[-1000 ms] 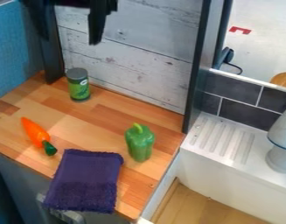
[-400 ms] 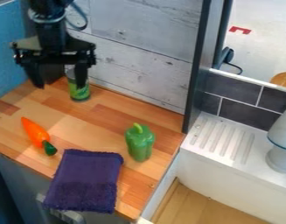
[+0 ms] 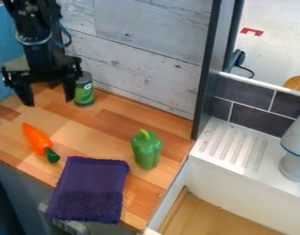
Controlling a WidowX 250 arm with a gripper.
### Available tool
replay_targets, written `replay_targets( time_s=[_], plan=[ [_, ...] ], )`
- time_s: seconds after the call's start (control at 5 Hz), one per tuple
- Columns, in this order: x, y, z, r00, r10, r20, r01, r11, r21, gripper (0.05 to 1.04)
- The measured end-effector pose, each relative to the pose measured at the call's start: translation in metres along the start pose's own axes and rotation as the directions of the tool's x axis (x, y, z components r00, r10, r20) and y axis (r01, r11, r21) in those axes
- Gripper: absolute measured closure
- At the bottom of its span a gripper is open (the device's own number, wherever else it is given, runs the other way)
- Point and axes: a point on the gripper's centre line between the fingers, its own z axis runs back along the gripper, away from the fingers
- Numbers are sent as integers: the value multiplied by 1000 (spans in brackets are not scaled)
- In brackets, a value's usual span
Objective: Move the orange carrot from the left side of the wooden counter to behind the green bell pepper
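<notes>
Currently, the green can stands upright on the wooden tabletop, close to the far edge and toward the far-left corner. Its lid end is dark. The black tool hangs over the far-left part of the tabletop, just beside the can in the view. Its two fingers are spread wide, with nothing pinched between them. The orange carrot lies nearer the left part of the near edge; its green end points toward the purple cloth. The cloth lies flat just beside that end, with its lower portion extending past the near edge. To the right, the green bell pepper is positioned upright near the right edge, stem uppermost, apart from the cloth. A white-and-grey panel borders the far edge. Beyond the right edge, a ribbed white drainboard supports a pale vessel with a blue line.
</notes>
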Motion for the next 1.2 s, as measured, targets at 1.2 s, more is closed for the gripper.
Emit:
replay_targets(
  time_s=[1.2],
  plan=[
    [13,19,-76,974,215,70,-222,969,111,83]
  ],
)
